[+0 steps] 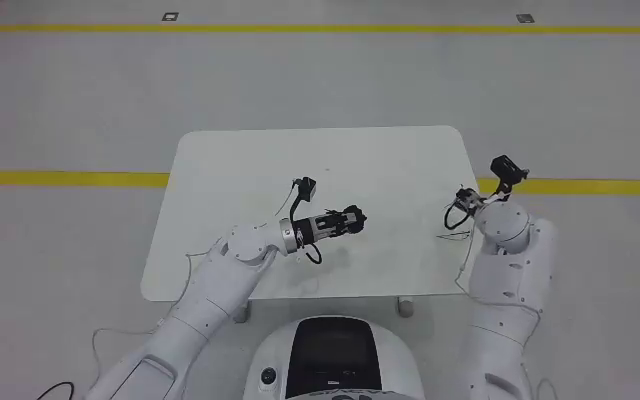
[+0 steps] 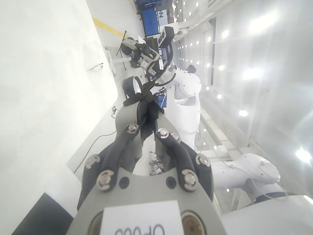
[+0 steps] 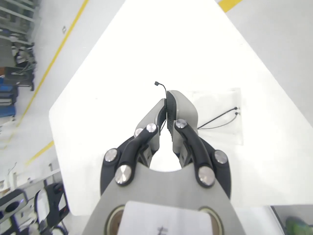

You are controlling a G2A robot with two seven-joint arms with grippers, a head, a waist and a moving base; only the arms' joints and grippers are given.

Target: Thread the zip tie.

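The right gripper (image 3: 167, 99), at the tabletop's (image 1: 300, 160) right edge, pinched the zip tie (image 3: 165, 90) lengthwise, head past its tips; the left gripper (image 2: 146, 110) I couldn't judge.

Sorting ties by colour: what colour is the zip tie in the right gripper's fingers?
The zip tie is black, clearest in the right wrist view.

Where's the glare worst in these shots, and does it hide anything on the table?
Left wrist view: ceiling lights flare, and the table washes out. Right wrist view: the table is blown white too, yet the zip tie in the shut right gripper and the clear bag are readable. Top view: even light, no glare.
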